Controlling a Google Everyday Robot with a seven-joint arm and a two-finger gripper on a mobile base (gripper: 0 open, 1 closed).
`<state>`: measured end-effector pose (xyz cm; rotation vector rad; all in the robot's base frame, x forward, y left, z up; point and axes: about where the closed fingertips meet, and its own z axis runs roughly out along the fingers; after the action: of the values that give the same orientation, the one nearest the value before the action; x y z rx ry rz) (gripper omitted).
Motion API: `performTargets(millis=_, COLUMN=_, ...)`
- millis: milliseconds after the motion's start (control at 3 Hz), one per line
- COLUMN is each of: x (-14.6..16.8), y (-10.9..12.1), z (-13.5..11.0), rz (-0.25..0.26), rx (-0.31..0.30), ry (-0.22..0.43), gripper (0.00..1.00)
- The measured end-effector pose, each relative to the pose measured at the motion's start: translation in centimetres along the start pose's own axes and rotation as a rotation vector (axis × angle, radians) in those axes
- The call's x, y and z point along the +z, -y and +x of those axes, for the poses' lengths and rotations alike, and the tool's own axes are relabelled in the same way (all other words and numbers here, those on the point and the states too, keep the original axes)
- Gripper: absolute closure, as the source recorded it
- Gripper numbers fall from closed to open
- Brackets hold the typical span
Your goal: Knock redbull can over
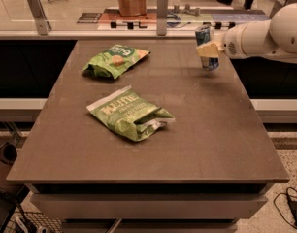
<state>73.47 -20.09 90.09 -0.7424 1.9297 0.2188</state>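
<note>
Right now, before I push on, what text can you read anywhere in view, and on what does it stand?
"KETTLE": on the near green chip bag, in large white letters.
Far green chip bag: has a white logo, too blurred to read.
Redbull can: print unreadable; the pincer sits at its side, near the table's far right edge.
Mats on the back counter: nothing legible.

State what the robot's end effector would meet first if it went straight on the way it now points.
The table top: the end effector reaches in from the right, pointing left and down, with the can already held between its fingers.
</note>
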Motion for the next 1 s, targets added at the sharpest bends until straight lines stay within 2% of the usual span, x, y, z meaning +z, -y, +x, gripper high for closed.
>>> performTargets(millis=333, x=-1.0, y=0.2, z=0.3, rz=0.018, rx=-0.043, ry=-0.091, gripper=1.00)
performTargets(millis=1000, x=-0.8, y=-0.3, z=2.2, rz=0.020, rx=-0.133, ry=-0.270, gripper=1.00)
